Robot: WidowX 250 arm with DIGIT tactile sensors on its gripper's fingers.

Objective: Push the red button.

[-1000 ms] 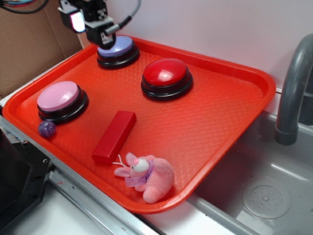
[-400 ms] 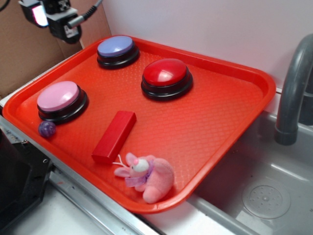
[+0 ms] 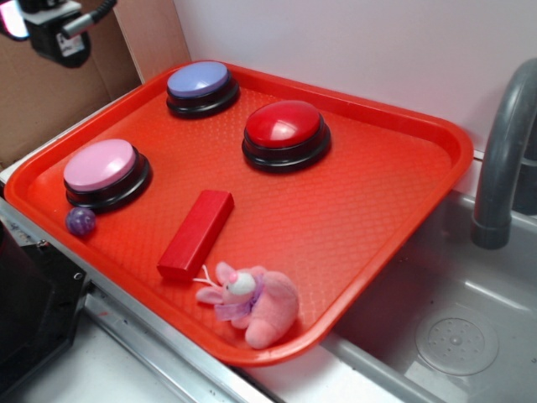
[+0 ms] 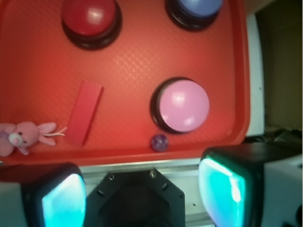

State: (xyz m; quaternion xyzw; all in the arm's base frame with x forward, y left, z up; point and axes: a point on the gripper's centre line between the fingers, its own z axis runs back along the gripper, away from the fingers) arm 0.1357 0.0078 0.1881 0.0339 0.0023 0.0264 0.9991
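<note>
Pulling away is what your gripper [image 4: 142, 189] has done over the last second: it stood a little lower, well short of the blue-purple button [image 3: 199, 81] at the far corner of the tray [image 3: 394, 210], and it now hangs high and off past the tray's edge, near the cardboard [image 3: 50, 101]. Nothing on the tray has shifted; the red button [image 3: 284, 123] shows no sign of having been pressed. Judgement: this retreat leaves your task unstarted, and the approach must be made afresh.

Your fingers [image 4: 61, 198] stand well apart, with nothing between them, as the wrist view shows.

Relative to those fingers, the red button [image 4: 90, 16] lies far ahead and toward the left-hand finger, well apart from both. The pink button [image 4: 182, 105] sits nearer, ahead of the right-hand finger, and the flat red block [image 4: 84, 112] lies between the left finger and your target. A small purple ball [image 4: 159, 142] and a pink toy rabbit [image 4: 21, 137] rest near the tray's closest rim. Do not mistake the block for the button.
</note>
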